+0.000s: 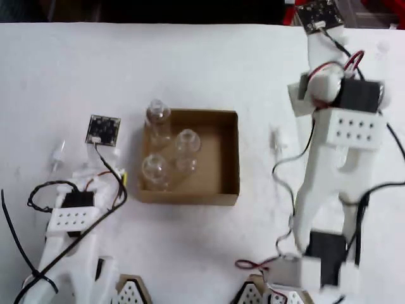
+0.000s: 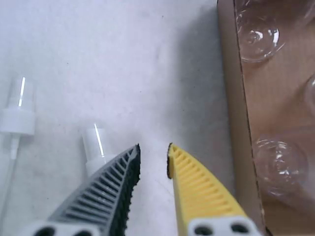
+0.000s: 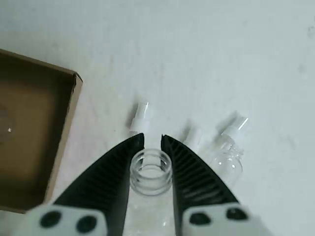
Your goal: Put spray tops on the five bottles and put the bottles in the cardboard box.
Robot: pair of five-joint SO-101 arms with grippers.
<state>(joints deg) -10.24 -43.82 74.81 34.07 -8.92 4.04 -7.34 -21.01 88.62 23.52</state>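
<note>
The left gripper [image 2: 152, 147] hangs released over the white table [image 2: 98, 49]. Its jaws stand slightly apart and nothing is between them. Its grey finger lies just beside one spray top [image 2: 93, 145], and a second spray top [image 2: 18, 108] lies farther out. The rim of the cardboard box [image 2: 231, 98] runs near the yellow finger, with a strip of bare table between them.

The right gripper [image 3: 152, 139] is clenched on the neck of an open bottle [image 3: 151, 173], apart from the box corner. Near it lie three loose tops [image 3: 139, 117] and an open bottle [image 3: 227, 157] (its lower part is hidden behind a finger). Inside the box three clear bottles [image 1: 187, 142] can be made out.
</note>
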